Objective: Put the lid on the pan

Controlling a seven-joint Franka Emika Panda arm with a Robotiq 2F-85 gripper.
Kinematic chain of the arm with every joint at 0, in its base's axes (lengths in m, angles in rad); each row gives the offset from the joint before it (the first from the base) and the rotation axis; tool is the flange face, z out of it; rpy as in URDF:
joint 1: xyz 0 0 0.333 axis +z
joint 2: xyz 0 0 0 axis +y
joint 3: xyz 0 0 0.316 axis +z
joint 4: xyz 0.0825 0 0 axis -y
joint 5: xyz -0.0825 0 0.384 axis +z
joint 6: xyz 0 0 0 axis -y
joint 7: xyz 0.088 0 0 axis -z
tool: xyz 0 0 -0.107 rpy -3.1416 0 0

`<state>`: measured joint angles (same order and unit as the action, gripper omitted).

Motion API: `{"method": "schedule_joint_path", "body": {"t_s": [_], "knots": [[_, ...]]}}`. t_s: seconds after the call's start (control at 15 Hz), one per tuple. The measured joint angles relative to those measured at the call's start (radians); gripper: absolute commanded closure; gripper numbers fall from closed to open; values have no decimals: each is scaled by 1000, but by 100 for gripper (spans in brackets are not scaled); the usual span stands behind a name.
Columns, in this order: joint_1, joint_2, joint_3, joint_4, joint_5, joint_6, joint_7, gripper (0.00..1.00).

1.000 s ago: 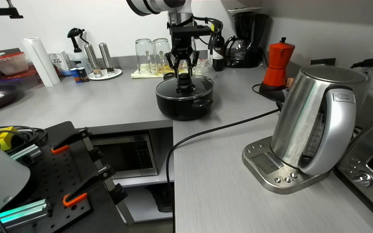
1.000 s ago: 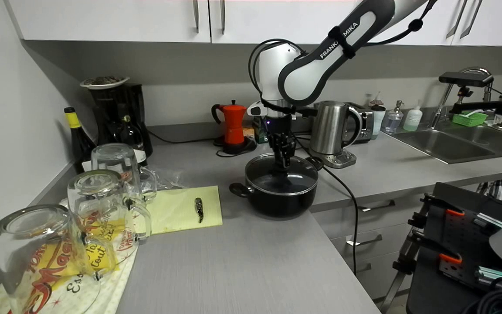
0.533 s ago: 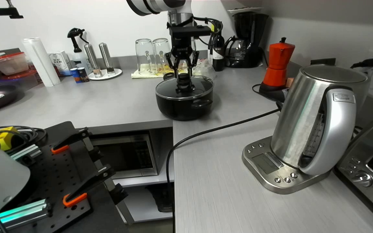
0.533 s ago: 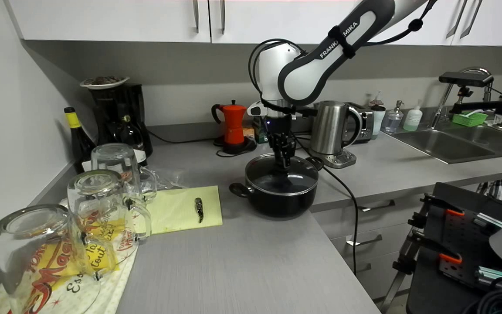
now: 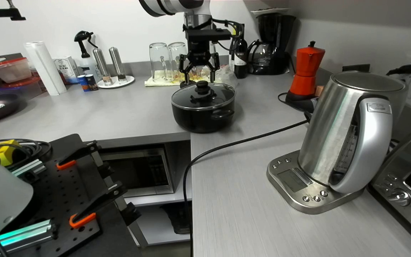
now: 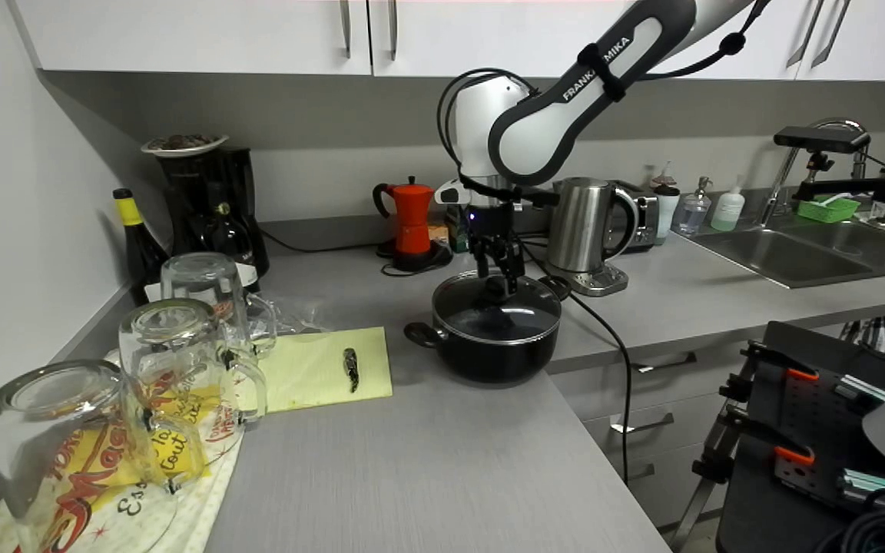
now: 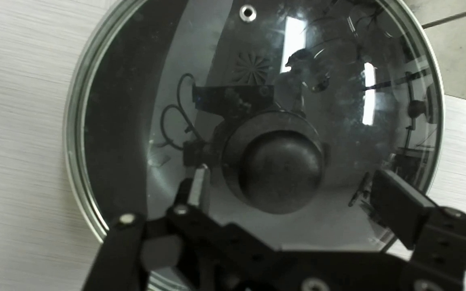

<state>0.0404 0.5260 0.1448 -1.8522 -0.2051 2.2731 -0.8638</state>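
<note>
The glass lid (image 5: 187,99) with its thin metal rim lies level on top of the black pan (image 5: 196,120), its rim meeting the pan's rim all round in both exterior views. Seen from above in the wrist view, the lid (image 7: 123,101) fills most of the picture, with the black knob (image 7: 281,173) near its middle. My gripper (image 7: 291,170) is open, one finger on each side of the knob with visible gaps. In an exterior view the gripper (image 5: 199,79) stands just over the lid, fingers spread. The pan's inside is hidden beneath the dark glass.
A steel kettle (image 5: 344,132) on its base and a red moka pot (image 5: 307,67) stand near the pan. A black cable (image 5: 248,137) runs across the counter close by. Glass mugs (image 6: 181,346) and a yellow cloth (image 6: 312,376) lie on another side. The counter's edge (image 6: 604,468) is near the pan.
The fingers were closed on the lid's knob before; now they have spread apart and let it go. Lid and pan have stayed in place, and the arm has hardly moved.
</note>
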Motion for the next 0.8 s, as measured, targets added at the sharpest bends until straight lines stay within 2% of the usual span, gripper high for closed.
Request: {"method": "schedule_joint_path", "body": {"t_s": [0.27,0.33,0.4,0.8], "knots": [[-4,0,0,0,8,-2,0,0],[-4,0,0,0,8,-3,0,25],[-5,0,0,-1,9,-5,0,26],[-5,1,0,1,8,-7,0,73]]}}
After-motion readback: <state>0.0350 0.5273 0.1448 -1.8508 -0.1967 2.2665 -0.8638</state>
